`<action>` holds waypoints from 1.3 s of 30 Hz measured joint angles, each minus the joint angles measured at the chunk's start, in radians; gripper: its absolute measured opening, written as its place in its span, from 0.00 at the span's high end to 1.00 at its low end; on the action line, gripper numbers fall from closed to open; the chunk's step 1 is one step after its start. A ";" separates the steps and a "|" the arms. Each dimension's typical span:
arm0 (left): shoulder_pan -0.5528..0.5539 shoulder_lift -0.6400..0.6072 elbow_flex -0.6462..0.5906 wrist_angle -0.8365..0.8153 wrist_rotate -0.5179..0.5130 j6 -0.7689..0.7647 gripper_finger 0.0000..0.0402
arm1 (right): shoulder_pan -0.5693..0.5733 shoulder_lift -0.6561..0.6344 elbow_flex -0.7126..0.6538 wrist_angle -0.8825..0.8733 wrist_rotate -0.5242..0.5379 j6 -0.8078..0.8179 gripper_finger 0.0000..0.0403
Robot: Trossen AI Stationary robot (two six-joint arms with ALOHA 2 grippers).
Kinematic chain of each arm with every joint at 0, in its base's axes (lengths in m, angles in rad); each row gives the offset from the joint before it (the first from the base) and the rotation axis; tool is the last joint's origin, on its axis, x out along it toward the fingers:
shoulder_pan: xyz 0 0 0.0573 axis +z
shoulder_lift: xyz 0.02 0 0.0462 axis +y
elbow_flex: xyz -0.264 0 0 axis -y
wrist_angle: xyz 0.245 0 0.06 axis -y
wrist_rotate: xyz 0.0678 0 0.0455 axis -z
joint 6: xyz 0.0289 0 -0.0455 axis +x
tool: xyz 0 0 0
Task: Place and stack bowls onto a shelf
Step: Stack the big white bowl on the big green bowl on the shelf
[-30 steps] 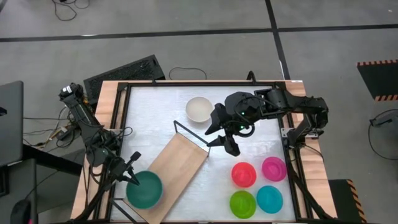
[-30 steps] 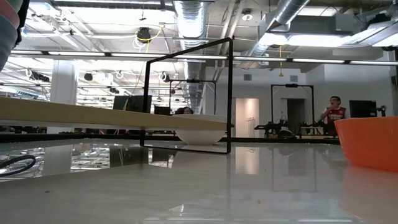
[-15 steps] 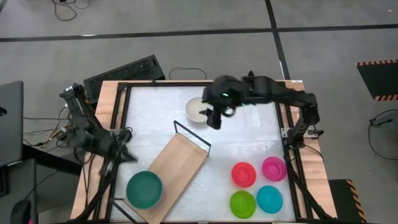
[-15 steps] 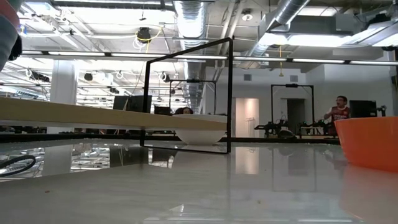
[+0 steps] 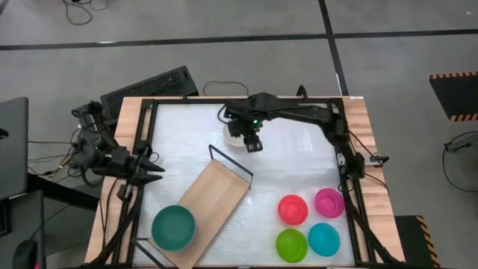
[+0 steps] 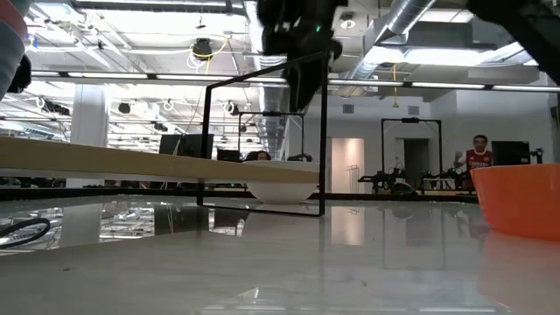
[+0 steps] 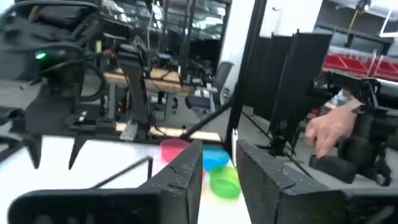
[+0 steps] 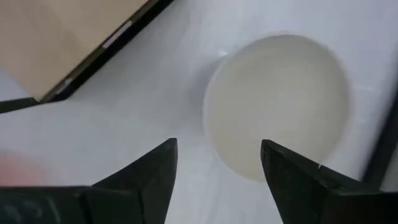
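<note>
My right gripper (image 5: 252, 143) hangs open above the cream-white bowl (image 5: 237, 131), which rests on its base on the table near the far edge. In the right wrist view the open fingers (image 8: 155, 174) frame the cream-white bowl's (image 8: 280, 106) rim without touching it. In the low view the right gripper (image 6: 302, 87) is well above that bowl (image 6: 282, 188). The shelf (image 5: 213, 200) lies diagonally, with a dark green bowl (image 5: 173, 227) at its near end. My left gripper (image 5: 155, 174) is open at the table's left edge, holding nothing. Red (image 5: 293, 210), magenta (image 5: 328, 202), lime (image 5: 291, 244) and cyan (image 5: 323, 238) bowls sit near the right.
The shelf's black wire frame (image 5: 230, 163) stands up just near of the cream bowl. A black rail (image 5: 246, 99) borders the table. White tabletop shows in the middle (image 5: 299, 168). A person's hand (image 7: 329, 127) shows beyond the table in the left wrist view.
My right gripper has swung from the table's middle toward the far-left and now stands over the cream-white bowl. My left gripper has drawn back from the dark green bowl toward the left edge and farther away. The green bowl has stayed at the shelf's near end.
</note>
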 joint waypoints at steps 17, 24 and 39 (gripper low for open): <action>0.000 0.052 -0.001 -0.029 -0.092 -0.011 0.69 | -0.034 0.262 0.000 0.019 0.039 -0.003 0.42; 0.000 0.052 -0.001 -0.028 -0.113 -0.011 0.69 | -0.011 0.240 0.003 -0.030 0.103 0.053 0.94; 0.069 0.052 0.053 0.047 -0.128 0.090 0.69 | 0.108 -0.153 0.002 -0.105 0.275 0.157 0.94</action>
